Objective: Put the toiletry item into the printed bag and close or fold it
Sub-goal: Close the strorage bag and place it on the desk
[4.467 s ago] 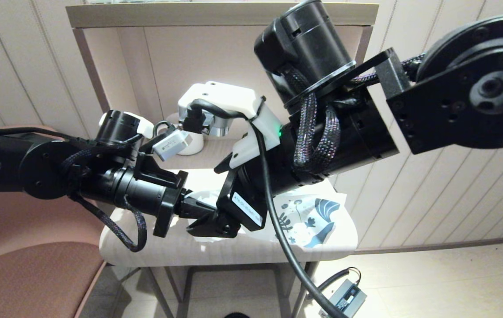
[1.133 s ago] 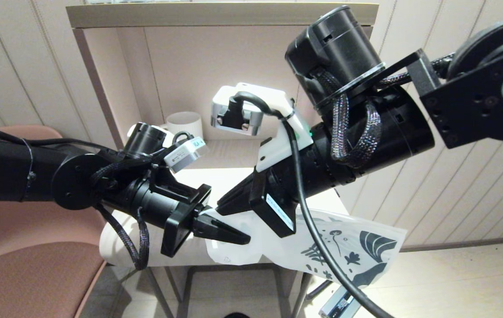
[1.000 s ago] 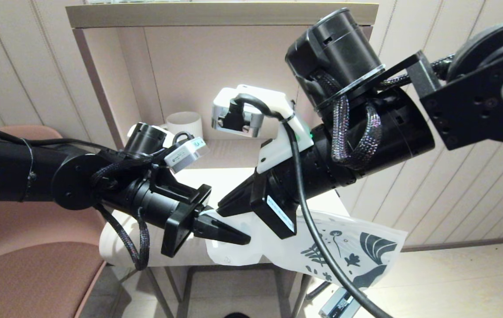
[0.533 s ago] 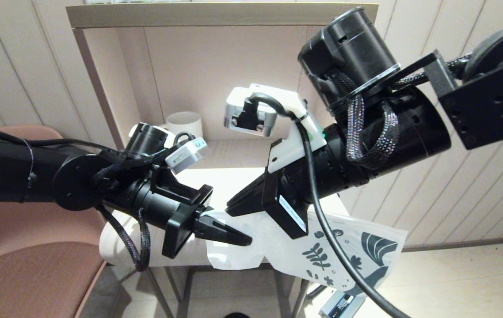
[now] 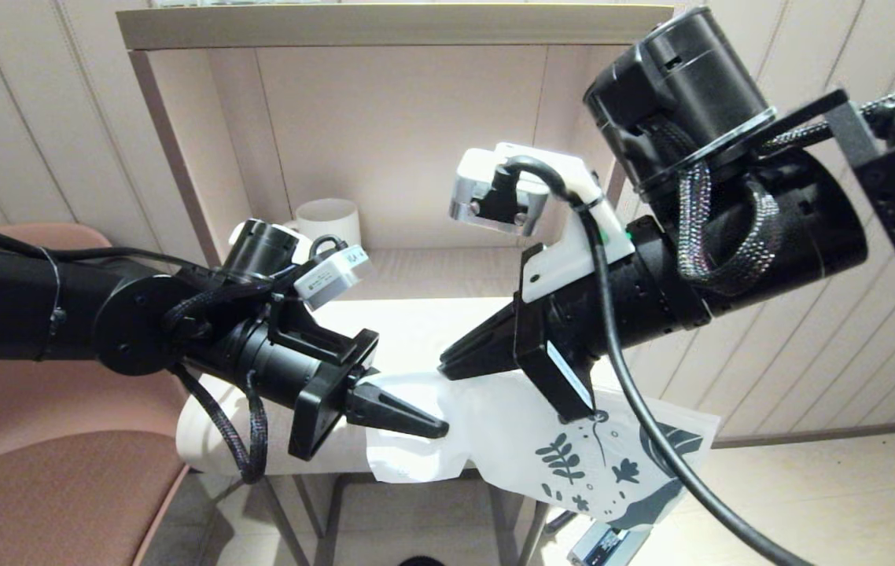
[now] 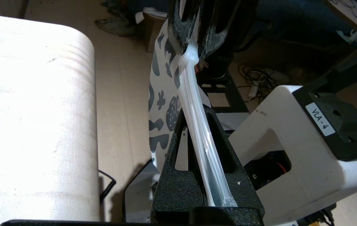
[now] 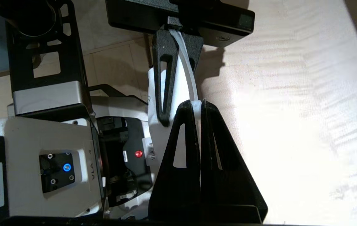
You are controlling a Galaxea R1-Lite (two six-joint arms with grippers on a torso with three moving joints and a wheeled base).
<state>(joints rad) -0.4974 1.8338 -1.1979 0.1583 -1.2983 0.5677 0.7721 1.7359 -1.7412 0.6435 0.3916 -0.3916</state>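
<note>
Evidently both arms hold the bag (image 5: 542,440) up off the counter (image 5: 408,330) to press its zip edge shut. Left end effector (image 5: 432,427) is clamped on one end of that strip, right end effector (image 5: 451,365) pinched further along. Toiletry item: can't spot it, perhaps inside.

- My left gripper (image 5: 436,428) has its jaws clamped on the printed bag (image 5: 526,440); my right gripper (image 5: 447,363) pinches its upper edge
- a white mug (image 5: 328,220) stands behind on the table (image 5: 408,326)
</note>
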